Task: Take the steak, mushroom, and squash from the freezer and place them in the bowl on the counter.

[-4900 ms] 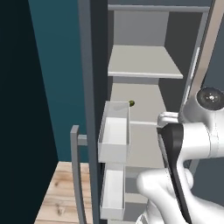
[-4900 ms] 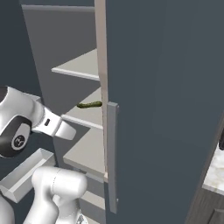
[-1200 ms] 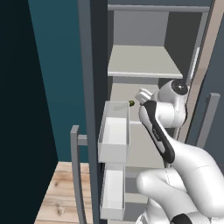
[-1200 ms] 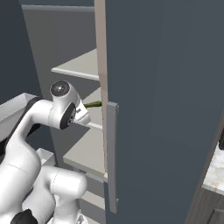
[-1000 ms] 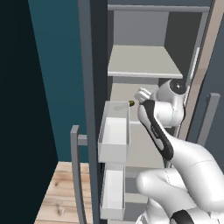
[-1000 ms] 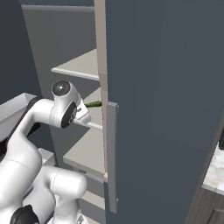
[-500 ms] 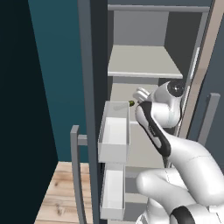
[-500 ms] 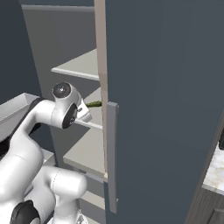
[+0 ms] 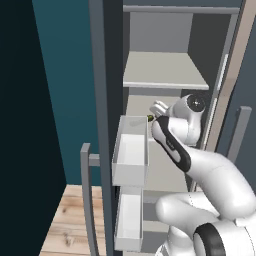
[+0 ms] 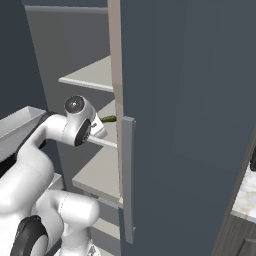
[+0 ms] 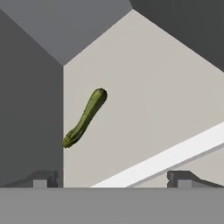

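My gripper [image 11: 112,178] was wide open and held nothing. The squash [image 11: 84,117] lay on the freezer shelf [image 11: 148,100] ahead, a bit left, pointing away from me.

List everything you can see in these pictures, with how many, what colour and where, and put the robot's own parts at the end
squash: one, dark green, lying on a pale freezer shelf with one end near the side wall
freezer: one, grey, door standing open, pale shelves inside
shelves: at least two, pale grey, stacked inside the freezer
door bins: two, white, one above the other on the inside of the open door
bar handle: one, grey, upright on the dark door panel in the right base view
floor: light wood planks, lower left of the left base view
arm: one, white with dark joints, reaching into the freezer
gripper: one, dark fingertips, open, facing the squash
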### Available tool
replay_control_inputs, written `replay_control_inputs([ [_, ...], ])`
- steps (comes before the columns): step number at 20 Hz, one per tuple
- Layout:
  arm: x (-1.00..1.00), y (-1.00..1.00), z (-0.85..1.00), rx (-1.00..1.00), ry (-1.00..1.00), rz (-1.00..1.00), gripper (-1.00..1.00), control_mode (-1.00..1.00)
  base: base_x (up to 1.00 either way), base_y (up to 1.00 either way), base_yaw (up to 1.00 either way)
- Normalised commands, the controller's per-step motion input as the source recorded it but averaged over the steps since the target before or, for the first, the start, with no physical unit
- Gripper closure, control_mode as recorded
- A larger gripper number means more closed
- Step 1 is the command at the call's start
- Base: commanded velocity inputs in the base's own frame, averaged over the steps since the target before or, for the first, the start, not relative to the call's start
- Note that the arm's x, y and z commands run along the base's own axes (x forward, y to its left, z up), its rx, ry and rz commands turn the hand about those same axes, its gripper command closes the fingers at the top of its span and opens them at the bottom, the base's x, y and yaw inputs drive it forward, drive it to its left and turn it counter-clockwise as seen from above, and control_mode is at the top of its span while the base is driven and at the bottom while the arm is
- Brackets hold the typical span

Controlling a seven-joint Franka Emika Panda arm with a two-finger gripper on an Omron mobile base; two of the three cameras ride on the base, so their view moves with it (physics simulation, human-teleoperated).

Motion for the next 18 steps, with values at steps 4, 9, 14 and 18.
replay_control_inputs([
  [4, 0.11, 0.00, 0.00, 0.00, 0.14, 0.00, -1.00, -1.00, 0.00, 0.00, 0.00],
  [9, 0.22, 0.00, -0.01, 0.00, 0.15, 0.00, -1.00, -1.00, 0.00, 0.00, 0.00],
  [14, 0.24, 0.02, -0.07, 0.00, 0.03, 0.00, -1.00, -1.00, 0.00, 0.00, 0.00],
  [18, 0.05, 0.00, -0.13, 0.00, 0.00, 0.00, -1.00, -1.00, 0.00, 0.00, 0.00],
])
